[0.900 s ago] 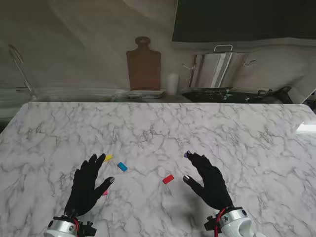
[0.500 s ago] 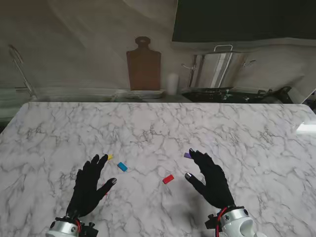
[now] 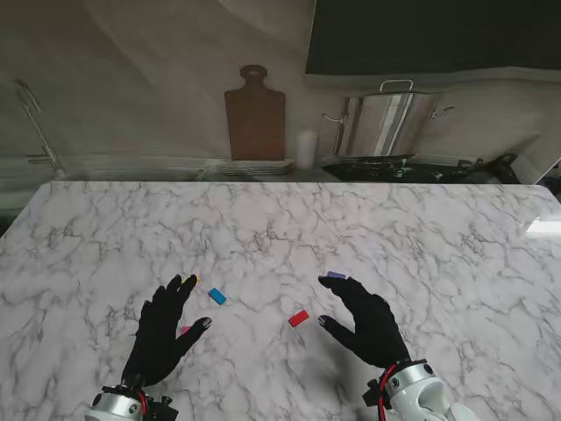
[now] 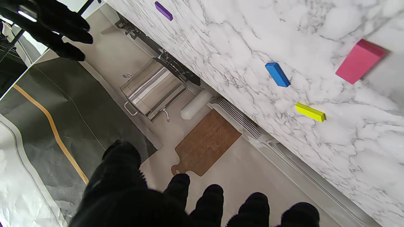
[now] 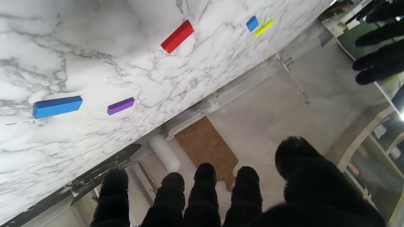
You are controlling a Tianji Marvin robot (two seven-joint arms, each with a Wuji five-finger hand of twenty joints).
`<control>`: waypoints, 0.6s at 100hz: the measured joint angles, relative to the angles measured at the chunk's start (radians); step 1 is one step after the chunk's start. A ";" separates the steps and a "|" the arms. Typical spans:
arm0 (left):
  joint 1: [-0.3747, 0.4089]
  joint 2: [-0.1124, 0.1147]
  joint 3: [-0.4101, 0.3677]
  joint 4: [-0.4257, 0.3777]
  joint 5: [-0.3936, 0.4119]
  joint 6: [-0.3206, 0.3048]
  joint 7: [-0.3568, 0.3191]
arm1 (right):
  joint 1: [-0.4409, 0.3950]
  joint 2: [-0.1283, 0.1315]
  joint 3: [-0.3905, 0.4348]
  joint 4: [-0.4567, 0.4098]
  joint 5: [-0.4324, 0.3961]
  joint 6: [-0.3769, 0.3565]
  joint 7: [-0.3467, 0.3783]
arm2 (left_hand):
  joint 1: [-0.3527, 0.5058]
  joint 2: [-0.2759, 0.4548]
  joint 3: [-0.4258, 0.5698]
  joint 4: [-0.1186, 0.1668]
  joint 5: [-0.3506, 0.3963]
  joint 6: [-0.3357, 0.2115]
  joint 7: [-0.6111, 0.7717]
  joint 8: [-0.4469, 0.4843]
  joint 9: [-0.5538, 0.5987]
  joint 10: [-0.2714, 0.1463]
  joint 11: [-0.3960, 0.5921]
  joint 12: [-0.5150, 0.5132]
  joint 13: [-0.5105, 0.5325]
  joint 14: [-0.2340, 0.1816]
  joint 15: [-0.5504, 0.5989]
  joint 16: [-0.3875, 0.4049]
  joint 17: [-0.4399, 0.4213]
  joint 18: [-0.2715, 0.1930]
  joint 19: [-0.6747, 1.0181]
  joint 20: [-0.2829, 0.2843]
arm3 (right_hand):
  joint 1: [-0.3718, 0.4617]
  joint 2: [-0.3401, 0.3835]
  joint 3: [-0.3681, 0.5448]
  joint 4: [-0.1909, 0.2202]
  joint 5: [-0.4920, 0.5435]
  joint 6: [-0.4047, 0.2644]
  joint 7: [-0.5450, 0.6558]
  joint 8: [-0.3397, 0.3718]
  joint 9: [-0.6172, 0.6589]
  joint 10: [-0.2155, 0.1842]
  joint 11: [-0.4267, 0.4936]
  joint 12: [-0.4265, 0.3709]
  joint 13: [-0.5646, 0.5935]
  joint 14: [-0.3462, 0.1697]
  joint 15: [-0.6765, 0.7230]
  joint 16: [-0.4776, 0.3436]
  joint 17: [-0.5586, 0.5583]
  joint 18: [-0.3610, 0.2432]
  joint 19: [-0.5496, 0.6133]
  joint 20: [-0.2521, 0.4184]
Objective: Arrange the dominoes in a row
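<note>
Small coloured dominoes lie flat and scattered on the marble table [image 3: 421, 228]. A blue domino [image 3: 217, 296] and a yellow domino [image 3: 195, 279] lie just past the fingertips of my left hand [image 3: 165, 331]. A pink domino [image 3: 185, 330] peeks out beside its thumb. The red domino [image 3: 299, 317] lies between my hands. A purple domino [image 3: 336, 274] sits just beyond my right hand [image 3: 366, 323]. The right wrist view shows the purple domino [image 5: 120, 105] with a second blue domino [image 5: 57, 107] beside it. Both hands hover with fingers spread, holding nothing.
Beyond the table's far edge stand a wooden cutting board [image 3: 255, 118], a steel pot [image 3: 386, 123], a white cylinder [image 3: 305, 149] and stacked plates [image 3: 250, 167]. The table's left side has a metal tap [image 3: 35, 123] behind it.
My right hand has drawn back and shifted left, so the purple domino now lies uncovered beyond its fingertips. My left hand has edged slightly right and forward over the yellow domino.
</note>
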 measured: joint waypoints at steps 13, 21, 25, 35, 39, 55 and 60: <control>-0.006 0.002 0.008 -0.002 0.002 0.001 -0.009 | 0.051 0.011 -0.033 0.018 -0.019 0.036 0.028 | 0.000 0.000 0.000 0.000 0.000 0.000 0.000 0.002 0.000 0.000 0.003 0.032 0.000 0.000 0.000 0.008 0.000 0.000 0.000 0.008 | 0.005 -0.021 0.088 0.039 0.025 0.000 0.102 0.005 0.054 -0.001 0.051 0.012 0.051 -0.001 0.015 0.008 0.023 0.000 0.050 -0.002; -0.013 0.004 0.013 -0.003 0.002 0.001 -0.014 | 0.090 0.016 -0.055 0.038 -0.041 0.056 0.053 | 0.002 0.000 0.000 0.000 0.000 0.000 0.000 0.002 0.000 0.000 0.003 0.042 0.000 0.000 0.000 0.016 0.000 0.000 0.000 0.008 | 0.008 -0.051 0.124 0.039 0.050 0.000 0.145 0.005 0.079 0.000 0.081 0.026 0.084 -0.001 0.036 0.021 0.037 0.000 0.091 -0.008; -0.016 0.004 0.016 -0.003 0.002 0.002 -0.016 | 0.111 0.018 -0.067 0.051 -0.055 0.061 0.061 | 0.002 0.000 0.000 0.000 0.000 0.000 0.000 0.002 0.000 0.000 0.003 0.043 0.000 0.000 0.000 0.017 0.000 0.000 0.000 0.009 | -0.007 -0.061 0.145 0.029 0.063 0.000 0.162 0.005 0.091 0.001 0.096 0.028 0.110 -0.001 0.051 0.024 0.044 0.001 0.114 -0.009; -0.021 0.005 0.019 -0.003 0.004 0.002 -0.022 | 0.162 0.026 -0.104 0.087 -0.083 0.071 0.072 | 0.002 0.000 0.000 0.000 0.000 0.000 0.001 0.002 0.000 0.000 0.003 0.052 0.000 0.000 0.000 0.018 0.000 0.000 0.000 0.009 | -0.003 -0.083 0.163 -0.004 0.073 0.001 0.220 0.001 0.119 0.002 0.123 0.052 0.147 0.000 0.079 0.055 0.077 0.001 0.182 -0.009; -0.022 0.006 0.020 -0.003 0.004 0.002 -0.025 | 0.182 0.029 -0.120 0.102 -0.093 0.075 0.076 | 0.004 0.000 0.000 0.000 0.001 0.000 0.001 0.002 0.000 0.000 0.003 0.052 0.000 0.000 0.000 0.018 0.000 0.000 0.000 0.009 | -0.001 -0.081 0.173 -0.021 0.074 0.001 0.239 -0.004 0.132 0.002 0.133 0.064 0.150 0.000 0.083 0.055 0.085 0.001 0.209 -0.009; -0.025 0.008 0.023 -0.005 0.005 0.003 -0.036 | 0.256 0.037 -0.184 0.150 -0.125 0.089 0.099 | 0.004 0.000 0.000 0.000 0.010 0.000 0.003 0.002 0.000 0.000 0.003 0.055 0.000 0.000 0.000 0.018 0.000 0.000 0.000 0.010 | 0.002 -0.111 0.245 -0.049 0.123 0.001 0.290 -0.028 0.172 0.002 0.151 0.071 0.189 0.002 0.120 0.078 0.111 0.001 0.271 -0.004; -0.027 0.009 0.024 -0.005 0.006 0.003 -0.042 | 0.284 0.042 -0.210 0.167 -0.138 0.093 0.112 | 0.004 0.000 0.000 0.000 0.010 0.000 0.003 0.002 0.001 0.000 0.003 0.057 0.000 0.000 0.000 0.018 0.000 0.000 0.000 0.011 | 0.002 -0.120 0.267 -0.055 0.123 0.001 0.302 -0.031 0.182 0.002 0.156 0.073 0.210 0.002 0.131 0.079 0.119 0.001 0.288 -0.004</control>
